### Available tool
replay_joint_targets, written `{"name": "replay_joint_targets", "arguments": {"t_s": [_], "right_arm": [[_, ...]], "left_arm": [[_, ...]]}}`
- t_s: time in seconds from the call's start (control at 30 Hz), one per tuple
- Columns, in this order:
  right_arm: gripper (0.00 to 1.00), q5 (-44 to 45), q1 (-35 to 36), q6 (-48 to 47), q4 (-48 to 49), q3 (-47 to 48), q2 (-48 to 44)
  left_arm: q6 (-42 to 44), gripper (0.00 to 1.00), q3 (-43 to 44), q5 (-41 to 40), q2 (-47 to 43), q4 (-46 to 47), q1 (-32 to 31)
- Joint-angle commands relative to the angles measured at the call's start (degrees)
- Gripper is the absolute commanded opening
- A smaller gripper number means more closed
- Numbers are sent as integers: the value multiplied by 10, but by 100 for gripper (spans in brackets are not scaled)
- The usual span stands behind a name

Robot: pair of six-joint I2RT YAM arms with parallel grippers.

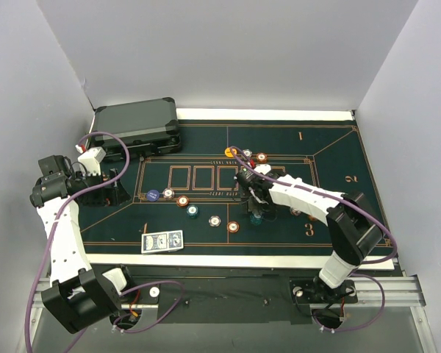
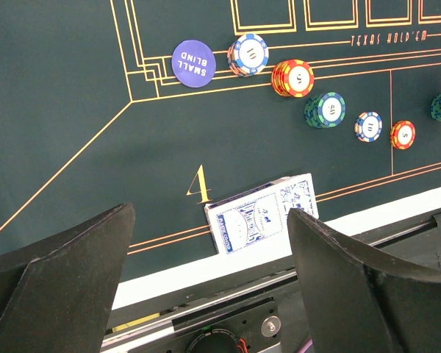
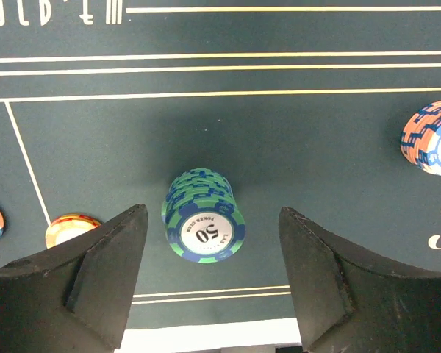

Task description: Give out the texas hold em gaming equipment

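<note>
A green-and-blue stack of poker chips (image 3: pixel 203 217) marked 50 stands on the felt. My right gripper (image 3: pixel 212 212) is open around it, with a gap on each side; from above, this right gripper (image 1: pixel 257 209) sits over the mat's right half. A deck of blue-backed playing cards (image 2: pixel 261 215) lies at the mat's near edge by the number 4, also visible from above as the deck (image 1: pixel 162 241). My left gripper (image 2: pixel 209 213) is open and holds nothing, hovering above and short of the deck. The left gripper (image 1: pixel 112 193) hangs by the mat's left edge.
A purple small-blind button (image 2: pixel 193 62) and several chip stacks (image 2: pixel 292 78) run in a row across the mat. More chips (image 1: pixel 247 154) sit at the back centre, and an orange-blue stack (image 3: pixel 430 137) to the right. A dark grey case (image 1: pixel 138 126) lies back left.
</note>
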Motion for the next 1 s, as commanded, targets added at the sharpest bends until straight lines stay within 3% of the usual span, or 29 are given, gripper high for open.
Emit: {"name": "replay_joint_targets", "arguments": {"t_s": [0.0,0.4,0.97], "right_arm": [[64,-15,-9,10,21,-18,6],[43,-29,-12,18,38,-28,12],[37,-21,-14,3,-16,20,-40]], "left_arm": [[6,96,17,9,-4,3,4],[7,96,19,5,0,5,4],[5,96,18,5,3,9,5]]}}
